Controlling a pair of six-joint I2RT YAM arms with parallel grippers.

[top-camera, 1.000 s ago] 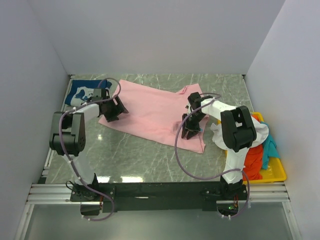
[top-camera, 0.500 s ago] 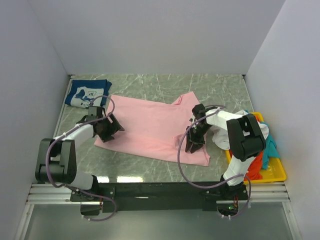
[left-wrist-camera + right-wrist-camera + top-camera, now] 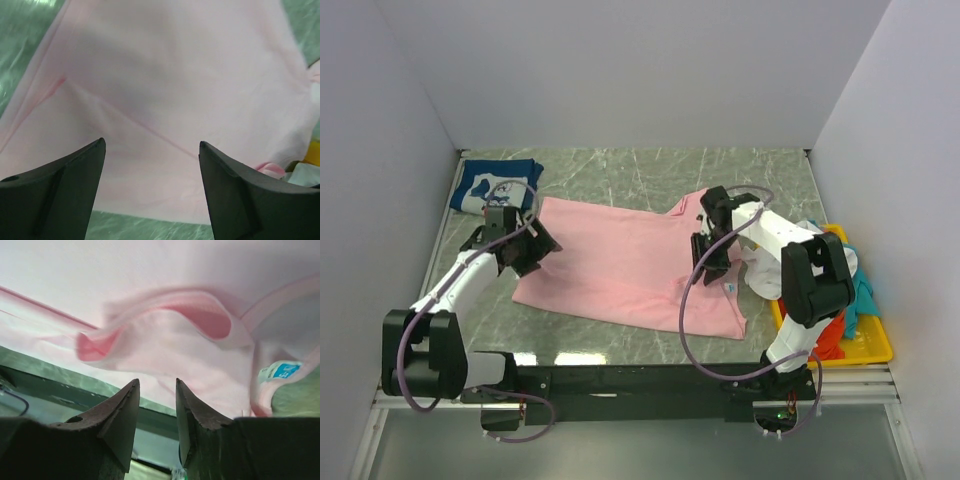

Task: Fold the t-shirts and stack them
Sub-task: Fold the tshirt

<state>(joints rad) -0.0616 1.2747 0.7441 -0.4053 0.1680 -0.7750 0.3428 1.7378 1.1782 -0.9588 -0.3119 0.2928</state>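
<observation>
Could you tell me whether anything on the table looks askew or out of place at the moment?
The pink t-shirt lies at a slant on the table, and its collar end is rumpled and folded over rather than flat. On the right, unfolded tees heap above the yellow tray and spill over its rim.

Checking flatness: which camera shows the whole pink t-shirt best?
Top external: the pink t-shirt shows nearly whole, spread out. Left wrist gives only flat cloth and a seam; right wrist only its bunched collar.

Big tee [image 3: 620,265] mid table [image 3: 620,165], 2nd tee [image 3: 492,186] back-L corner, tray [image 3: 872,348] w/ more tees [image 3: 832,322] R edge
</observation>
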